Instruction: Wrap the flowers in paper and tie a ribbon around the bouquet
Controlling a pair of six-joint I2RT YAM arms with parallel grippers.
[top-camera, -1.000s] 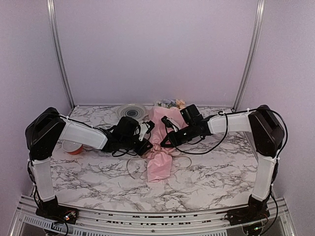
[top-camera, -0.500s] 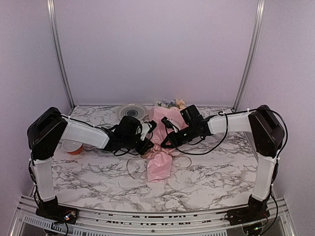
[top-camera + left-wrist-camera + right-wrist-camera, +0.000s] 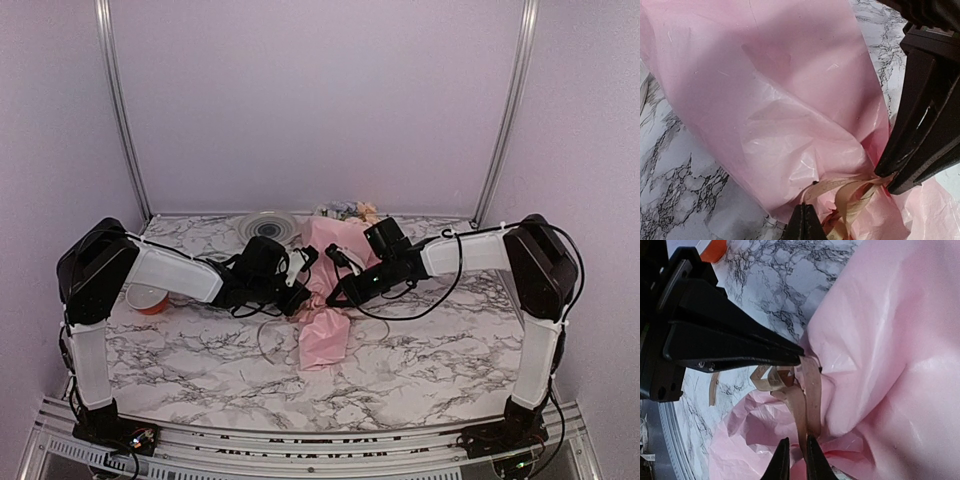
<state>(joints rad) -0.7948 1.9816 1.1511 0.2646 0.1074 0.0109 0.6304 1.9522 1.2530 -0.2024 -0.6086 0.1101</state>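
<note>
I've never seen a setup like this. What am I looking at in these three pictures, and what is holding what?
Two white-and-black robot arms are bolted at the table's near edge. The wide picture looks down from above and behind them. The two close-ups come from cameras on their wrists. On the marble-patterned table lies a cone-shaped pink paper bouquet, with blooms at its far end and a small orange-red spool off to the left. A thin tan ribbon sits at the bouquet's pinched waist. The left gripper is pinched shut on the ribbon there, and the right gripper is still closing on it.
</note>
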